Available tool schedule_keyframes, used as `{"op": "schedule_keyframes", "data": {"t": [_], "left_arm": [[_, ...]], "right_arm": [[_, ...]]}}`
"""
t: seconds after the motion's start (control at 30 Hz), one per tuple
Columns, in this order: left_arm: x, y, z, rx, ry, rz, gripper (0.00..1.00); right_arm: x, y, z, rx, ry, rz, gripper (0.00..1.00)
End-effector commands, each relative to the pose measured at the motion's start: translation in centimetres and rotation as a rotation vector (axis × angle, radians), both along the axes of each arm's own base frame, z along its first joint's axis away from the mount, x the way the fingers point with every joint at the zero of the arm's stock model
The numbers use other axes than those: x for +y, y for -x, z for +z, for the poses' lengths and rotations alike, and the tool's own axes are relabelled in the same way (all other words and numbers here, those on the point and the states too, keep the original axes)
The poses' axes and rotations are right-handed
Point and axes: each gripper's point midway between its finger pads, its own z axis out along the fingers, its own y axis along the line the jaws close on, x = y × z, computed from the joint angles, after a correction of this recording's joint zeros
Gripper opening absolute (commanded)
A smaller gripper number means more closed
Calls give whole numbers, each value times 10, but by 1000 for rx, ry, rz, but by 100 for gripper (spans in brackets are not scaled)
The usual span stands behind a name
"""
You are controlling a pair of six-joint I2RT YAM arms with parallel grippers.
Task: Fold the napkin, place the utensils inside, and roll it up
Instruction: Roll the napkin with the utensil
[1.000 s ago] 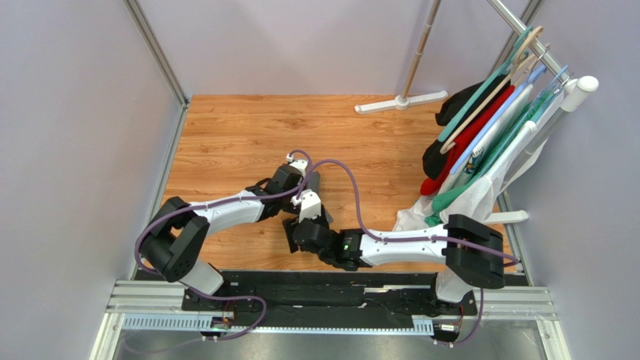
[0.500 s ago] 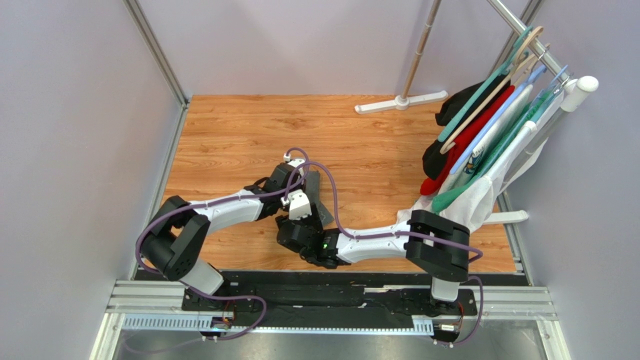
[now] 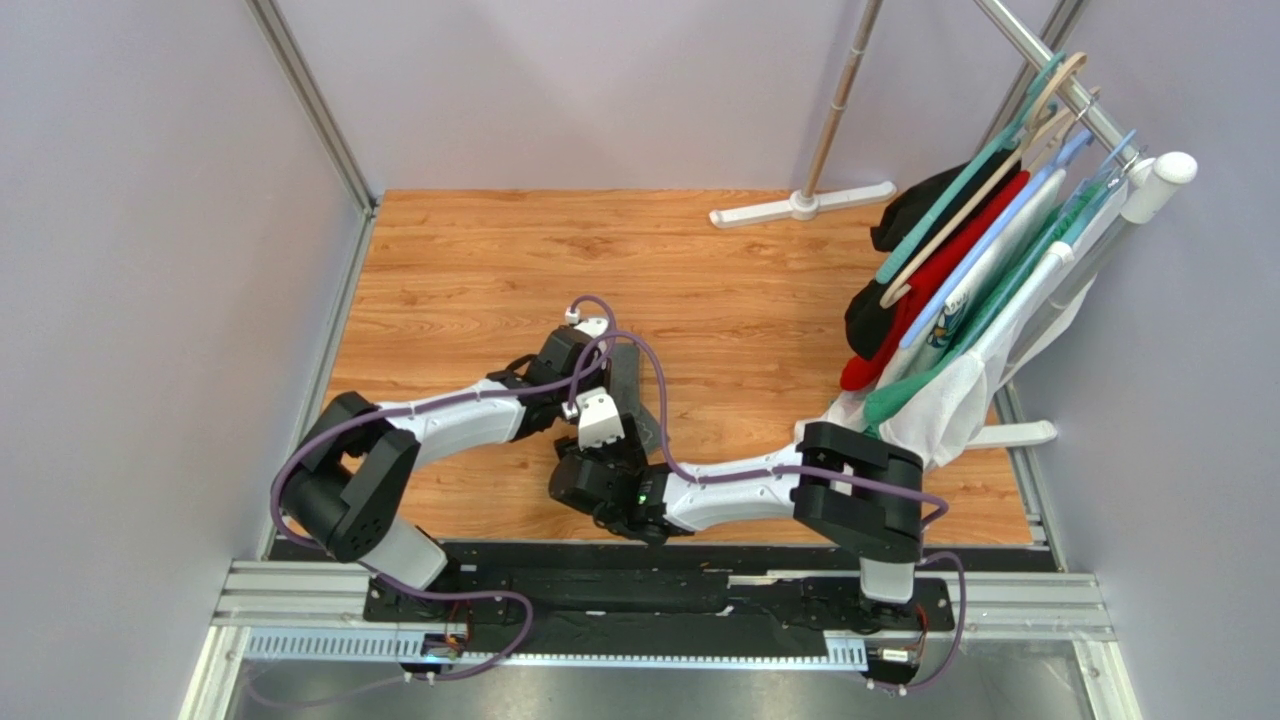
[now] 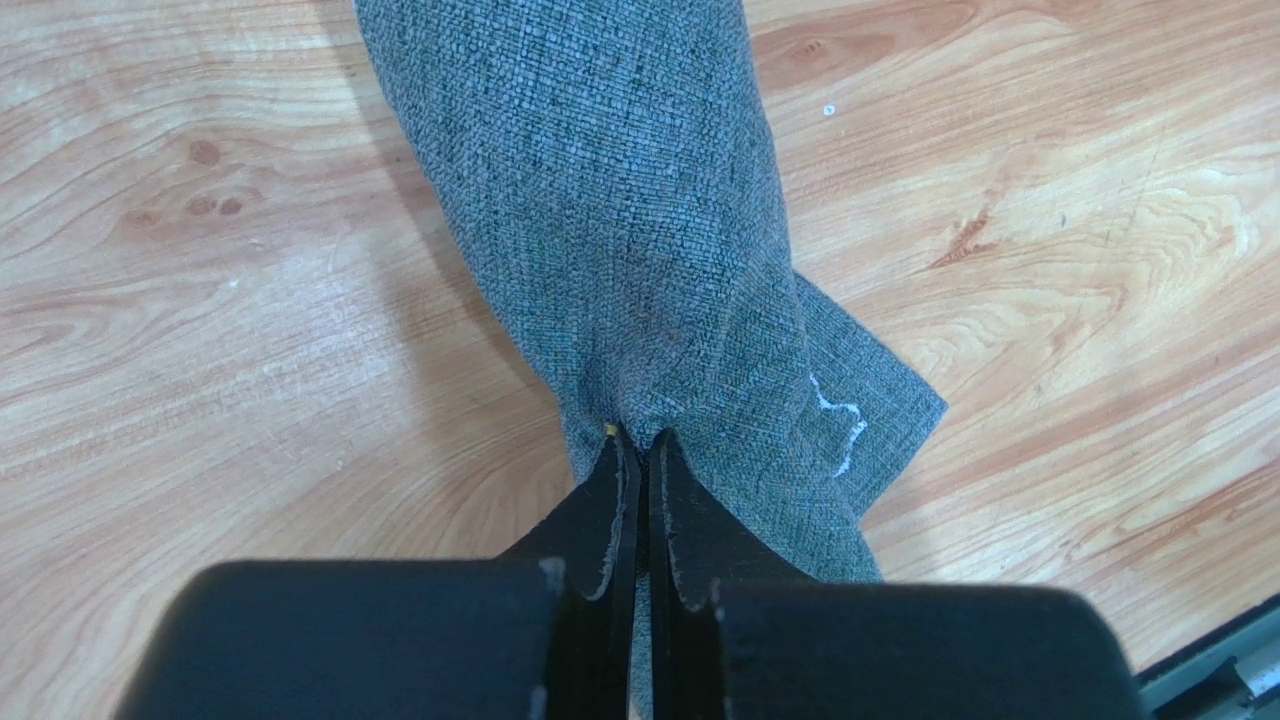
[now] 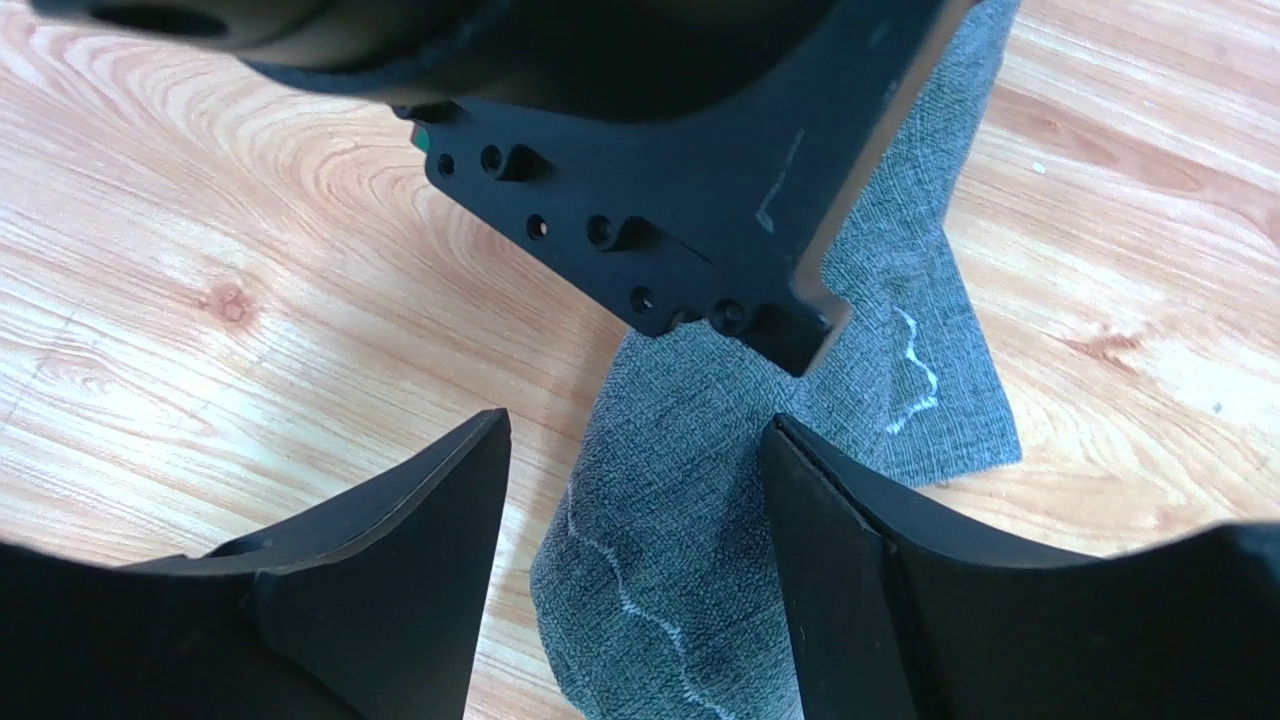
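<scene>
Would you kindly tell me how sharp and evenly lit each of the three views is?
Top external: even, soft light, no glare, all sharp. Left wrist: napkin weave crisp, left pincer base slightly soft, faint shadow beside the napkin. Right wrist: right pincer looms near-black and soft-edged, pale stitching legible.

The napkin [image 4: 631, 225] is dark grey, coarsely woven, with pale wavy stitching; the surface [image 4: 226, 300] shows light wood grain.

Fingers [image 4: 606, 510] pressed together, pinching the near end of the grey napkin [image 4: 616, 195]. Cloth runs ahead of the fingertips as a narrow band. A stitched corner juts right, flat on the wooden worktop [image 4: 226, 300].
</scene>
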Motion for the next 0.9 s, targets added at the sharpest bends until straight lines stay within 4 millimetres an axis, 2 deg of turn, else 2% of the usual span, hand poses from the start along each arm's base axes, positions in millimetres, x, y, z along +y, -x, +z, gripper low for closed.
{"op": "schedule_keyframes", "data": {"t": [0.0,0.37,0.53,0.6,0.63,0.67,0.7,0.8,0.87], "left_arm": [[-16,-8,22,-53,55,-28,0],[-20,-6,26,-40,104,-41,0],[-22,-3,30,-40,129,-49,0],[-21,-1,31,-36,141,-50,0],[-22,-1,33,-36,150,-50,3],[-23,0,35,-31,165,-54,9],[-21,0,37,-29,172,-52,21],[-18,-4,50,-67,187,-41,39],[-15,-8,64,-106,196,-37,44]], "right_arm": [[-14,24,-19,8,146,62,66],[-25,24,-43,25,225,23,62],[-39,19,-51,42,232,-23,41],[-34,20,-52,55,206,-3,23],[-32,20,-51,58,195,7,16],[-33,23,-51,73,180,20,5],[-28,23,-49,72,156,33,0],[-27,25,-44,86,105,48,0],[-28,26,-44,108,68,61,0]]}}
